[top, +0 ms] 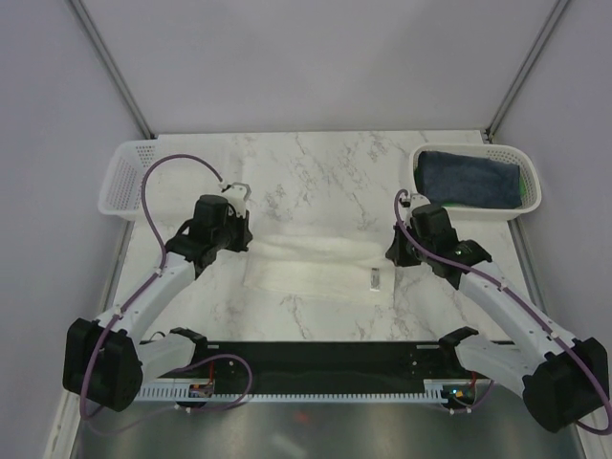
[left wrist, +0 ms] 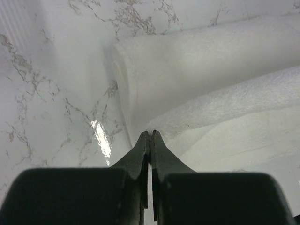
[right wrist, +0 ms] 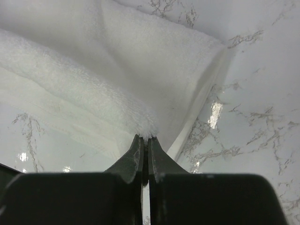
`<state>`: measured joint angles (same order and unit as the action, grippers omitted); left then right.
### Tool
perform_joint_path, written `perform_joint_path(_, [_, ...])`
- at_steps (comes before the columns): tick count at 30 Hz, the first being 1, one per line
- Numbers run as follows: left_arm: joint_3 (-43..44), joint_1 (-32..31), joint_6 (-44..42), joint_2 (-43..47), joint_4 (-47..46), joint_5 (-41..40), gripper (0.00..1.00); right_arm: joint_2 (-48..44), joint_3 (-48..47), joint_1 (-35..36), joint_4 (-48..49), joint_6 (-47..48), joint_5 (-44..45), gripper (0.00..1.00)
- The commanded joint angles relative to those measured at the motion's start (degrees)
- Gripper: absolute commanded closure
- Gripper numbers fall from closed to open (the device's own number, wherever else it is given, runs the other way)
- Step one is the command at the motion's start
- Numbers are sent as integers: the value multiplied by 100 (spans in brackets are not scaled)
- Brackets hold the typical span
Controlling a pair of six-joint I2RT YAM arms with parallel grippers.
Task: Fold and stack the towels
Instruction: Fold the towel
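The cream-white towel [top: 316, 263] lies partly folded lengthwise on the marble table, between the two arms. My left gripper [top: 246, 236] is at its left end, shut on a pinched edge of the towel [left wrist: 197, 79]. My right gripper [top: 393, 251] is at its right end, shut on a pinched edge of the towel [right wrist: 93, 79]. The navy-blue towel [top: 469, 179] lies folded in the right basket. A sliver of the green towel [top: 525, 187] shows at its right side, mostly hidden.
A white mesh basket [top: 126, 182] stands at the back left, and another [top: 475, 215] at the back right. A small label [top: 375, 279] sits on the towel's near right part. Grey walls enclose the table.
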<state>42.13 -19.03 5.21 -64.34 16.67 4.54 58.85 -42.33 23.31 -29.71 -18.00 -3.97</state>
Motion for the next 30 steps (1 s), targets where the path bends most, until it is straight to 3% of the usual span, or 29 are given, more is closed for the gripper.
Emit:
perform_joint_path(1, [76,-22,331,97,336,355,98,-49,22,24,-184,-546,47,95])
perform_joint_path(2, [120,-22,366,71,572,338,98,-40,110,24,-219,-860,106,90])
perform_joint_path(6, [296,-13,489,9,1154,65,96,-347,374,60,-315,-1441,335,88])
perform_joint_path(9, [436,-13,489,-9,1391,371,86,-689,523,68,-377,-1784,291,73])
perform_joint_path(11, [463,-13,507,-52,1523,373,86,-901,585,68,-403,-1891,274,61])
perform_joint_path(14, [568,-13,568,-140,1813,329,78,-1226,419,68,-789,-1997,501,50])
perform_joint_path(15, [673,-13,560,-175,1936,372,69,-1357,375,68,-982,-2014,563,47])
perform_joint_path(17, [822,-22,621,-158,2270,294,64,-1446,226,68,-1132,-2224,651,41])
perform_joint_path(20, [1112,-13,849,-35,2569,198,51,-1455,119,68,-1440,-2839,985,37])
perform_joint_path(21, [1313,-13,937,-18,2648,127,35,-1394,137,68,-1467,-3015,1012,37])
perform_joint_path(24, [1421,-13,938,9,2649,127,35,-1140,312,68,-1319,-3578,863,38])
perform_joint_path(25, [1351,-13,1756,-26,2640,-30,26,-1095,374,68,-1283,-3692,776,38])
perform_joint_path(30, [833,-22,2361,-457,2473,-436,35,-1173,910,68,-1019,-4439,493,42])
